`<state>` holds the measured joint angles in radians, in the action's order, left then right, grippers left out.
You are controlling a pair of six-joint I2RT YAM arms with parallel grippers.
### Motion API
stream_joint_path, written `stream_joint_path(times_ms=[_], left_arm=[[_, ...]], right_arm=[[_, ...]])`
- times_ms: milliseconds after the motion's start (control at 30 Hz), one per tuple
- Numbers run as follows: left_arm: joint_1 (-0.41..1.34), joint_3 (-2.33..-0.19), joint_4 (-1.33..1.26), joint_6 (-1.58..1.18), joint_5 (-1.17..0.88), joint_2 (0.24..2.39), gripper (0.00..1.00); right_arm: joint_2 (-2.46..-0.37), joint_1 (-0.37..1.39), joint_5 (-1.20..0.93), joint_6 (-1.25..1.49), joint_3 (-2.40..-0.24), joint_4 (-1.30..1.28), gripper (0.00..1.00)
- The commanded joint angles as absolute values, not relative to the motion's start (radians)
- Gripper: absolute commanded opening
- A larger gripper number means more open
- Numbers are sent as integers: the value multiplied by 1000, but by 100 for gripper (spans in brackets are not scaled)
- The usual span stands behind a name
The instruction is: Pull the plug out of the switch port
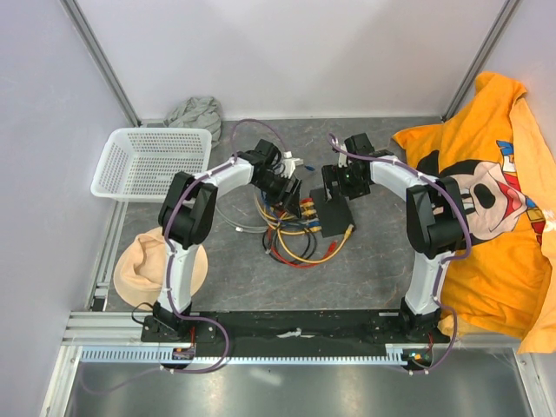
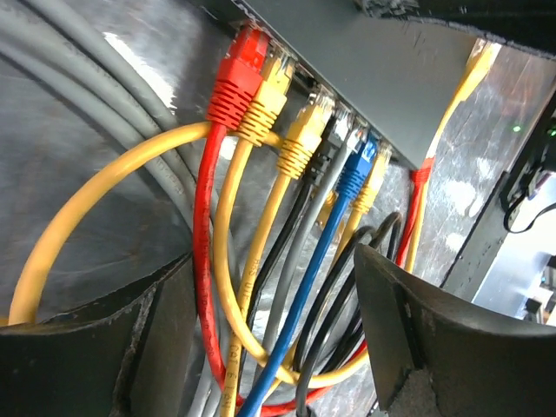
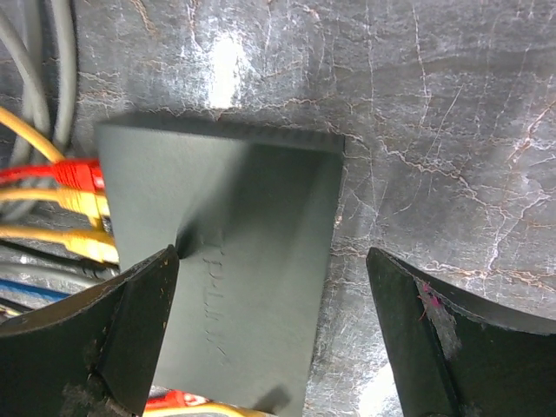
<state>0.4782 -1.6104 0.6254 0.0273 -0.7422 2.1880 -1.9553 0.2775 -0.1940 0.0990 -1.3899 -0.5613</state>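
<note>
The switch (image 1: 334,215) is a flat matte-black box at the table's middle, with several cables plugged along its left edge. In the left wrist view the switch (image 2: 373,78) holds a red plug (image 2: 234,82), yellow plugs (image 2: 265,100), a blue plug (image 2: 356,169) and others in a row. My left gripper (image 2: 274,287) is open, and the cable bundle runs between its fingers (image 2: 104,347) a little short of the plugs. My right gripper (image 3: 269,261) is open over the switch (image 3: 226,261). Its left fingertip (image 3: 161,265) is over the box top and its right finger is over the table.
Loose red, yellow, black and grey cable loops (image 1: 291,239) lie left of and in front of the switch. A white basket (image 1: 152,161) and a grey cloth (image 1: 195,113) are at the back left. A beige cloth (image 1: 139,265) lies front left, and an orange shirt (image 1: 495,200) covers the right side.
</note>
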Motion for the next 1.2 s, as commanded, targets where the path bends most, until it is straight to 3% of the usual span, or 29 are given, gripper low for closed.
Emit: stream_joint_path(times_ms=[0, 200, 600, 1167], left_arm=[[503, -1676, 702, 78, -716, 2125, 77], [492, -1827, 833, 136, -706, 2134, 81], [480, -2094, 831, 90, -793, 2243, 86], [474, -2059, 796, 48, -764, 2278, 84]], right_arm=[[-1904, 279, -201, 80, -1390, -548, 98], [-1861, 281, -193, 77, -1388, -546, 98], [-1865, 279, -196, 52, -1414, -575, 98], [-1835, 279, -235, 20, -1324, -538, 98]])
